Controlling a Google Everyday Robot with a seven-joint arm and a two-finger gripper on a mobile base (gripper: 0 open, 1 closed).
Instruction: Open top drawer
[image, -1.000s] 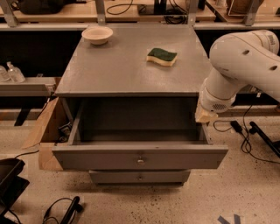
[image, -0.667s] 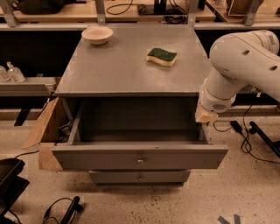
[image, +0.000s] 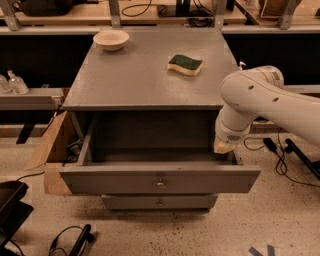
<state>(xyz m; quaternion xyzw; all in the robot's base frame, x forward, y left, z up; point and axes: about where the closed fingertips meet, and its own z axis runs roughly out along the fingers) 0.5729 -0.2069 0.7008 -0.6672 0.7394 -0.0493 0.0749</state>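
One open top drawer (image: 110, 179), claw (image: 223, 146) at right

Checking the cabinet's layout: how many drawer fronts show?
2. The top drawer is pulled out; a narrower drawer front sits just below it. Others may be hidden underneath. The pincer is at the open drawer's right side.

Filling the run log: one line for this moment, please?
wide grey knobbed top drawer: open | gripper: at its camera-right side wall
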